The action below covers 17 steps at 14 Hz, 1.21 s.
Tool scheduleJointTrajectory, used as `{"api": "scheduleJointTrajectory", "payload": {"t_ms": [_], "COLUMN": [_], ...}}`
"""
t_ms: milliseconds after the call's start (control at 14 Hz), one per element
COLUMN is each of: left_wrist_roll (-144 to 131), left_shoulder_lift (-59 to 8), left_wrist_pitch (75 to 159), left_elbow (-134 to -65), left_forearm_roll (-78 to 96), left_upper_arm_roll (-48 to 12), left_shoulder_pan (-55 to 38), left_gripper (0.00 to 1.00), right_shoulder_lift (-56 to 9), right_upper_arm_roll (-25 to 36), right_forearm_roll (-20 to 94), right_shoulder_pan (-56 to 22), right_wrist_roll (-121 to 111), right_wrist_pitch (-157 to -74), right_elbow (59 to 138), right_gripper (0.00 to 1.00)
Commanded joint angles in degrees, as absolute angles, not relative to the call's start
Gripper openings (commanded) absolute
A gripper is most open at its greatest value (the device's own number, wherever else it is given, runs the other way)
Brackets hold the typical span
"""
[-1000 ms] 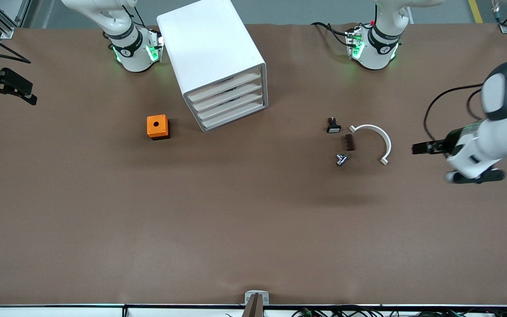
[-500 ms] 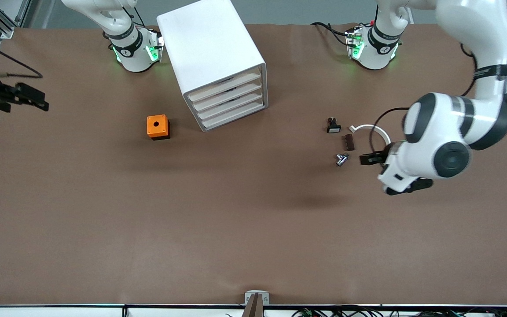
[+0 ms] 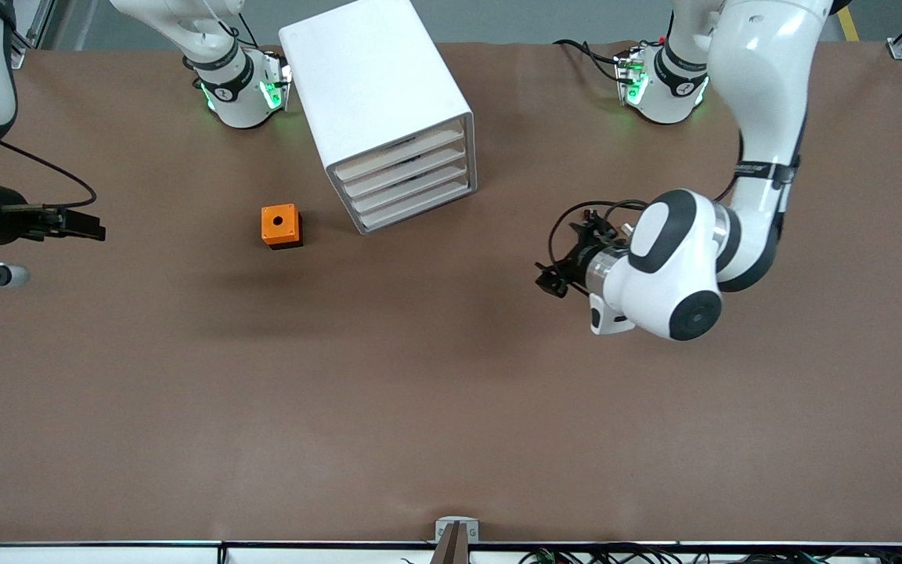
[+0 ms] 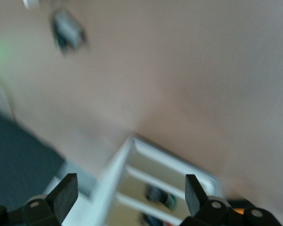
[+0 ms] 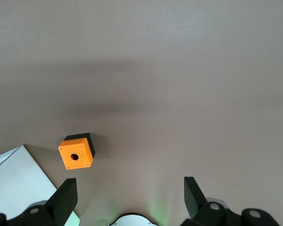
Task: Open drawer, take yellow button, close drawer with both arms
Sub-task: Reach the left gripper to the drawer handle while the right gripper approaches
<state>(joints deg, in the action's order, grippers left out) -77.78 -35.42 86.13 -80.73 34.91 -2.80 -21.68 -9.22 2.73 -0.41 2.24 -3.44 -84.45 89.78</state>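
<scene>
The white cabinet stands near the robots' bases. Its four drawers face the front camera, and the highest drawer sits shut like the rest. My left gripper hangs open and empty over bare table, pointing at the cabinet from the left arm's end. The left wrist view shows that gripper framing the blurred cabinet, with dark shapes dimly visible inside. My right gripper is open at the right arm's end of the table. In its wrist view the right gripper holds nothing. The button is hidden.
An orange cube with a hole sits beside the cabinet toward the right arm's end. A small black piece lies on the table under my left arm. The brown table stretches wide toward the front camera.
My left arm has swung in from its end of the table toward the cabinet and now covers the small parts there. My right gripper has slid inward toward the orange cube.
</scene>
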Motion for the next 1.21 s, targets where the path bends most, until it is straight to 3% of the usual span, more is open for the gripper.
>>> {"api": "scheduleJointTrajectory", "payload": {"t_ms": [0,643,857,1071,1143], "left_wrist_roll": [-95.4,-128.2,-132.2,-132.5,-132.9], "left_shoulder_lift": [-39.5,-46.7,-48.3,-48.5,-48.5], "left_wrist_pitch": [84.3,79.5,79.3,78.4,77.1], "left_elbow": [-77.4,-77.2,-77.3,-77.8,-77.9], "left_forearm_roll": [40.9,55.4,56.2,57.6,57.7], "left_upper_arm_roll": [-5.7,-11.3,-13.5,-15.2,-15.2], "left_shoulder_pan": [-22.7,-22.7,-22.7,-23.5,-24.1], "left_gripper": [1.00,1.00,0.89,0.73,0.72], "right_shoulder_lift": [-10.0,-8.9,-8.6,-8.6,-8.6], "right_upper_arm_roll": [1.8,1.4,1.3,1.3,1.3], "right_forearm_roll": [-1.1,2.6,2.6,2.6,2.6], "right_shoulder_pan": [2.9,-0.7,-3.2,-5.1,-5.7], "right_wrist_roll": [-3.2,16.5,25.2,29.3,31.7], "right_wrist_pitch": [-83.6,-83.3,-83.2,-83.4,-83.6], "right_elbow": [87.9,89.1,89.6,90.0,90.1], "right_gripper": [1.00,1.00,1.00,1.00,1.00]}}
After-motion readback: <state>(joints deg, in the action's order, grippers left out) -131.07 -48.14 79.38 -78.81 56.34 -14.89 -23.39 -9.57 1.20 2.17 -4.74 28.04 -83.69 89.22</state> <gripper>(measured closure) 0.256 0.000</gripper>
